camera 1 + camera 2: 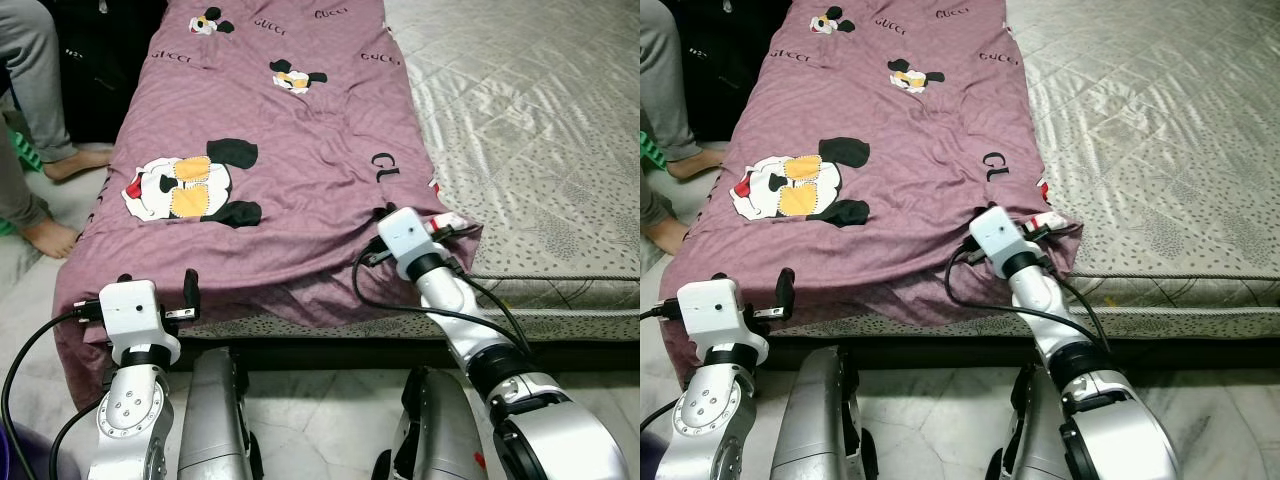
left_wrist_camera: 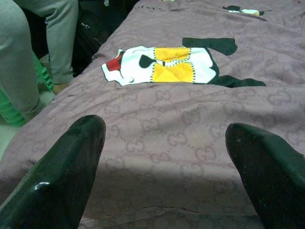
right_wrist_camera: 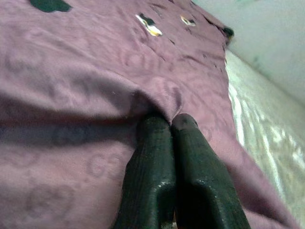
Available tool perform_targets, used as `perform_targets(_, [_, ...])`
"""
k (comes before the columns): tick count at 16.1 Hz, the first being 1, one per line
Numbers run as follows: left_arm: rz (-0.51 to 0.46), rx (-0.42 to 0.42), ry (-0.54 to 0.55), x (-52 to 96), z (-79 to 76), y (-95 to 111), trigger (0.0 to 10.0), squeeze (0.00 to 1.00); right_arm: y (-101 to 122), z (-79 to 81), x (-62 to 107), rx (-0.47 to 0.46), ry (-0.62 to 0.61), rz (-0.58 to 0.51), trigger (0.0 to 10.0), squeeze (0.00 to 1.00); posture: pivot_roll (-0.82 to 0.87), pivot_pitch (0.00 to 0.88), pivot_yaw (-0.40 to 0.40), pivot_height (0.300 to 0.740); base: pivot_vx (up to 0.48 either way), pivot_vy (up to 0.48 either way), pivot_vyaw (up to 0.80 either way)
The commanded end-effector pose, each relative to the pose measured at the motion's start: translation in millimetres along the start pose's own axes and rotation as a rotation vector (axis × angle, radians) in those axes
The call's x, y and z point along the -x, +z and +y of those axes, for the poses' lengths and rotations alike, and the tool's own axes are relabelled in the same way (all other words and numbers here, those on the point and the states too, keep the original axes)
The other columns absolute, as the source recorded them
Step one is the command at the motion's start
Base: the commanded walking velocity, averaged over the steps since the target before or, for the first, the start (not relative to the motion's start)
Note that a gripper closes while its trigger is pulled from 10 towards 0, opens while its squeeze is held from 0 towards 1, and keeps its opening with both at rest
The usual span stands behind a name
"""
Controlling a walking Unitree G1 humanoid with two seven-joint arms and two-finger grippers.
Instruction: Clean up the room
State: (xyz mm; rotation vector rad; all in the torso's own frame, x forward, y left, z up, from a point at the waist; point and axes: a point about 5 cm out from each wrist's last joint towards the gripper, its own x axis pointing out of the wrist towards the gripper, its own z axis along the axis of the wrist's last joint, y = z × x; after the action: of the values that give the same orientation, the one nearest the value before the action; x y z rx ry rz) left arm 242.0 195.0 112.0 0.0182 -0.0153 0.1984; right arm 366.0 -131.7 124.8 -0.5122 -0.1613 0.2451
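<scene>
At about seven o'clock the left gripper [image 1: 160, 290] hovered, fingers apart, over the purple blanket [image 1: 290, 150] hem. At five o'clock the right gripper [image 3: 171, 126] pinched its corner. Soft, light and limp, the blanket draped the mattress [image 1: 530, 130]; its edges looked like the best hold.

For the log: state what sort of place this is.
Probably a bedroom at home: a mattress on a low bed, a purple cartoon-print blanket the right hand pinches, and a person's bare feet beside it.
</scene>
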Motion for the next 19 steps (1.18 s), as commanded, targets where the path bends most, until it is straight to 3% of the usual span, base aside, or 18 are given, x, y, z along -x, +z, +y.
perform_targets(1, [0.017, 0.0, 0.009, 2.0, 1.7, -3.8, 10.0, 0.0, -14.3, -11.3, 8.7, -0.04, -0.04, 0.056, 0.0, 0.0, 0.13, 0.162, -0.011, 0.507, 0.0, 0.0, 0.0])
perform_targets(7, [0.022, -0.005, 0.007, 3.5, 4.0, -5.1, 10.0, 0.0, -46.5, -39.0, 59.9, -0.138, -0.099, 0.106, 0.0, 0.0, 0.11, 0.164, -0.009, 0.507, 0.0, 0.0, 0.0])
perform_targets(8, [0.024, -0.008, 0.001, 3.4, 4.7, -5.6, 10.0, 0.0, -47.2, -37.1, 82.6, -0.157, -0.089, 0.104, 0.0, 0.0, 0.1, 0.164, -0.006, 0.507, 0.0, 0.0, 0.0])
perform_targets(11, [0.028, -0.011, -0.017, 3.0, 3.9, -5.9, 10.0, 0.0, -37.9, -23.7, 124.0, -0.215, -0.043, 0.118, 0.0, 0.0, 0.09, 0.164, 0.0, 0.507, 0.0, 0.0, 0.0])
perform_targets(14, [0.03, -0.014, -0.025, 2.4, 4.5, -6.5, 10.0, 0.0, -30.7, -13.0, 155.3, -0.219, 0.007, 0.146, 0.0, 0.0, 0.07, 0.163, 0.0, 0.507, 0.0, 0.0, 0.0])
perform_targets(18, [0.04, -0.005, -0.044, 1.1, -0.1, -9.1, 10.0, 0.0, -33.8, -0.7, 191.3, -0.244, 0.036, 0.272, 0.0, 0.0, 0.06, 0.158, 0.003, 0.507, 0.0, 0.0, 0.0])
perform_targets(19, [0.043, -0.003, -0.05, 0.6, -1.5, -9.8, 10.0, 0.0, -35.5, 1.4, 191.2, -0.243, 0.043, 0.291, 9.0, 0.0, 0.06, 0.158, 0.003, 0.507, 0.0, 0.0, 0.0])
